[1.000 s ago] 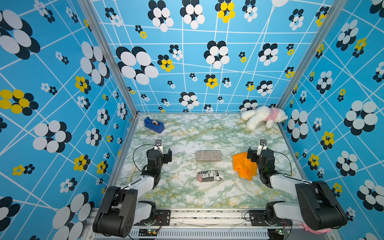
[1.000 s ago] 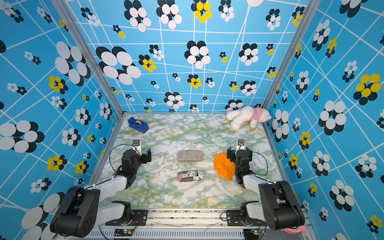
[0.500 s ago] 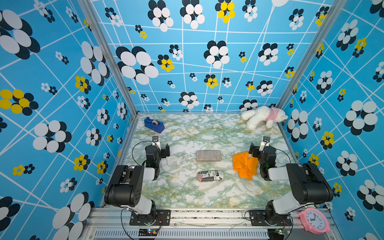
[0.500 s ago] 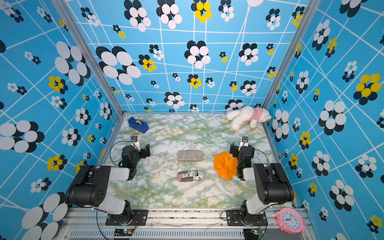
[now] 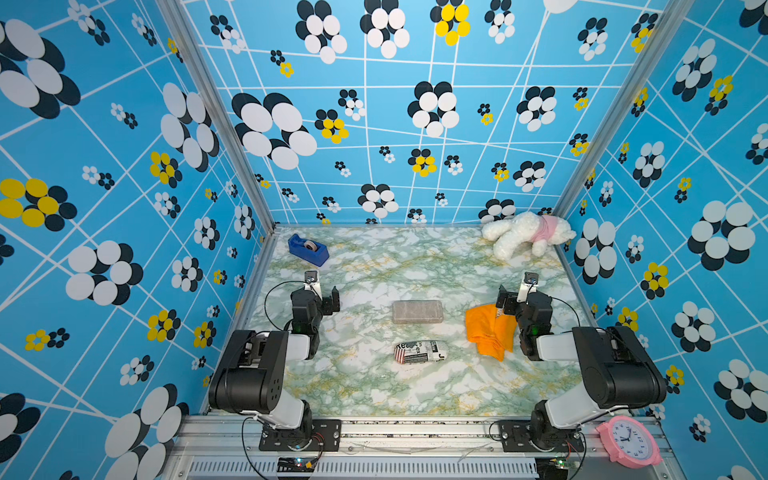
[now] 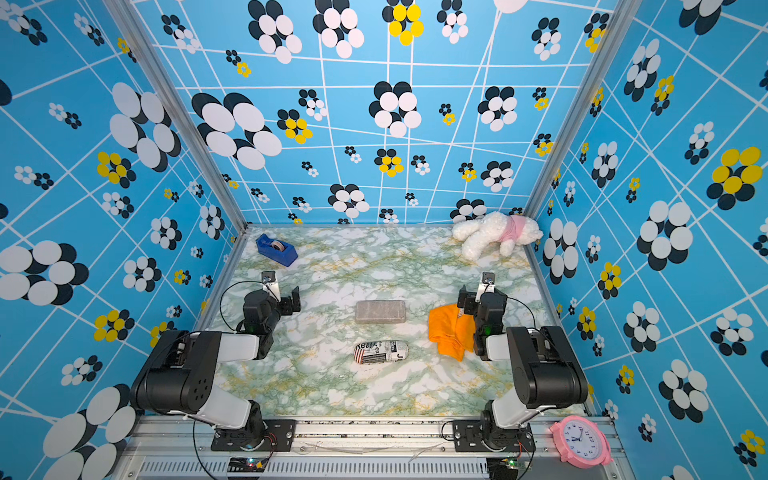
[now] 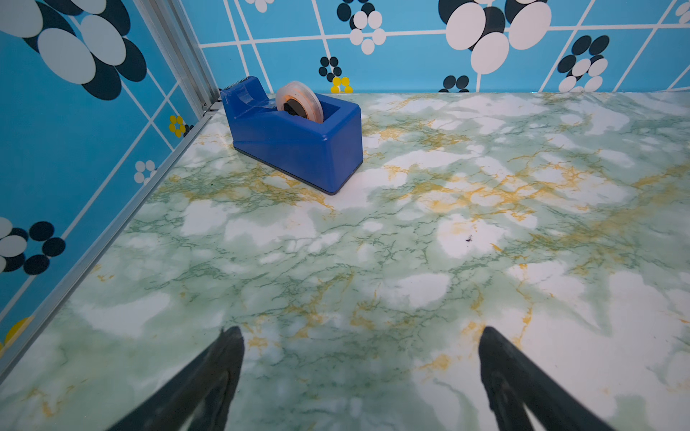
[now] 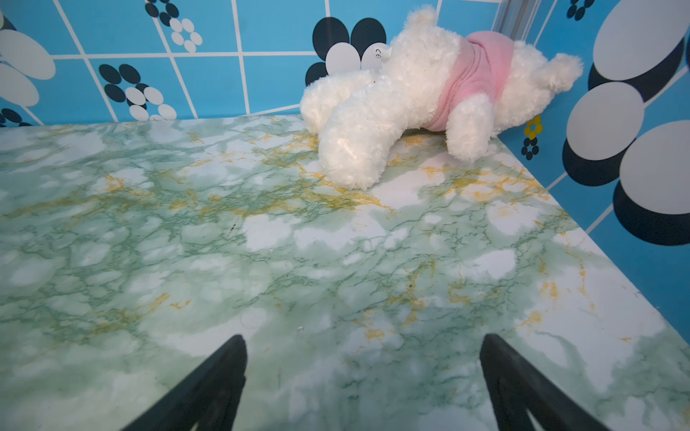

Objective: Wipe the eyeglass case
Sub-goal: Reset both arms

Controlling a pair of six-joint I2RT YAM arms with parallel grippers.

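The eyeglass case is a rounded case with newspaper print, lying flat at the table's front middle. An orange cloth lies crumpled to its right. My right gripper hangs open just past the cloth's far right corner, with only bare table between its fingers. On the left side, well away from the case, my left gripper is open and empty too. Neither wrist view shows the case or the cloth.
A grey flat rectangular box lies just behind the case. A blue tape dispenser sits at the back left. A white plush toy in pink lies at the back right. A pink clock rests on the front rail.
Both arms have folded up, their elbows rising from low at the front. The grippers have drawn slightly towards the back. The pink clock has come into view. Nothing on the table moved.
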